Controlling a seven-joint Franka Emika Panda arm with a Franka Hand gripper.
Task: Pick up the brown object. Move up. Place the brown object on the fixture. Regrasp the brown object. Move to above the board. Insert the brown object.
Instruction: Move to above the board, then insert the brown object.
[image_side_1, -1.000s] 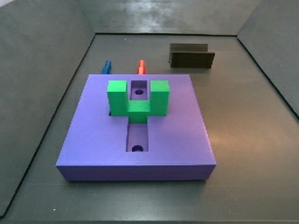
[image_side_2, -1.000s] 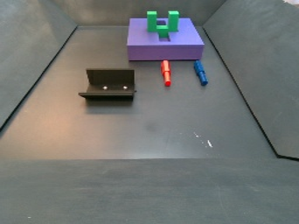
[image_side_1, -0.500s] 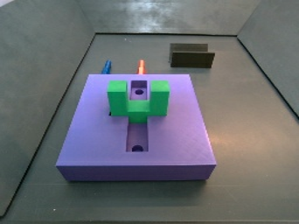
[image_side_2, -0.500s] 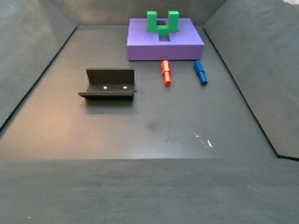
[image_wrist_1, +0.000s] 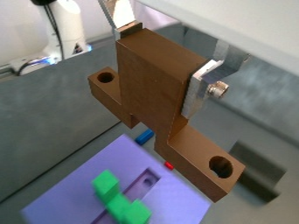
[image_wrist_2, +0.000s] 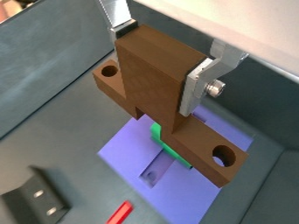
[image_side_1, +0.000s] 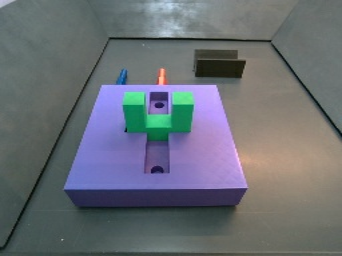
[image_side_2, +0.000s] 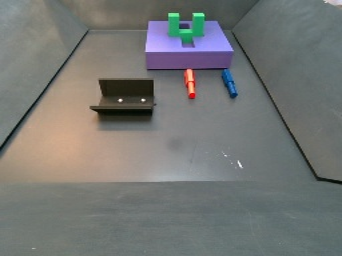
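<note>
In both wrist views my gripper (image_wrist_1: 163, 59) (image_wrist_2: 162, 54) is shut on the brown object (image_wrist_1: 152, 87) (image_wrist_2: 156, 87), its silver fingers (image_wrist_1: 201, 85) pressed to the sides of the upright block part. The crosspiece with round holes hangs below, high above the floor. The purple board (image_wrist_1: 65, 188) (image_wrist_2: 131, 150) with its green U-shaped block (image_wrist_1: 117, 197) (image_wrist_2: 156, 133) lies far beneath. Both side views show the board (image_side_1: 194, 150) (image_side_2: 167, 55) and the dark fixture (image_side_1: 219, 64) (image_side_2: 124, 97). Neither side view shows the gripper or the brown object.
A red peg (image_side_1: 160, 75) (image_side_2: 190, 82) and a blue peg (image_side_1: 119, 75) (image_side_2: 229, 82) lie on the floor near the board, to one side of the fixture. Grey sloped walls enclose the floor. The fixture (image_wrist_2: 35, 199) (image_wrist_1: 260, 171) also appears in both wrist views.
</note>
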